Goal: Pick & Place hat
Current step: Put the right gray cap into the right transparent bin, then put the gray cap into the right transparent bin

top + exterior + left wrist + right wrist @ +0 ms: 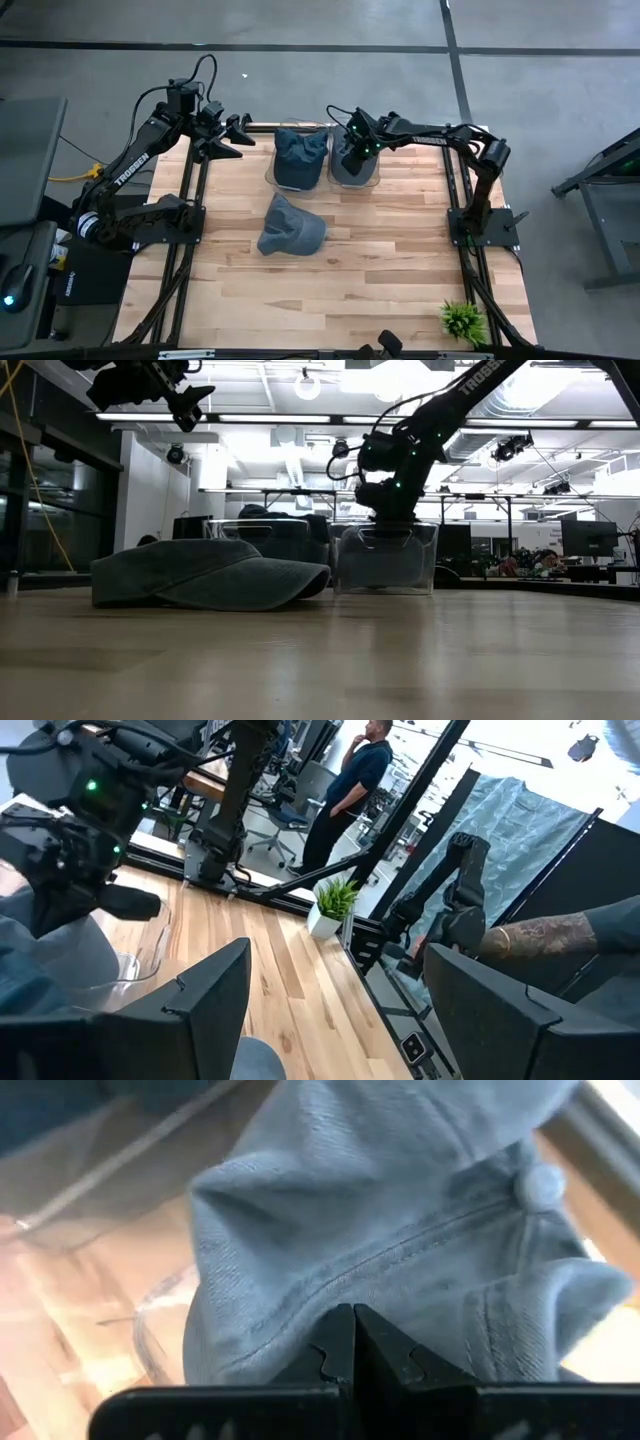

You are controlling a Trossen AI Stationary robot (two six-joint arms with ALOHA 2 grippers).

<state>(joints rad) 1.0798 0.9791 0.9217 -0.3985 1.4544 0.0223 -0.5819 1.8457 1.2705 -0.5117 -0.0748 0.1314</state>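
Three caps show. A grey-blue cap (291, 230) rests flat on the table's middle, brim toward the right. A dark blue cap (300, 155) sits in a clear tub at the far edge. A lighter grey-blue cap (350, 168) lies in a second clear tub (420, 560) beside it. My right gripper (353, 148) reaches down into that tub, shut on this cap (400, 1230). My left gripper (236, 136) hangs open above the table's far left corner, touching nothing (335, 1000). My right gripper (353, 1315) meets the lighter cap's crown near a stitched seam (330, 1285), coming from above and pointing down. The shut fingertips cover the place of contact, so how much cloth is pinched does not show. The cap lies bunched inside the tub.
The two clear tubs (272, 176) stand side by side at the far edge. A small green plant (462, 320) stands at the near right corner. Bare wood lies around the loose cap. Beyond the table a person (350, 790) stands, and a forearm (560, 935) shows.
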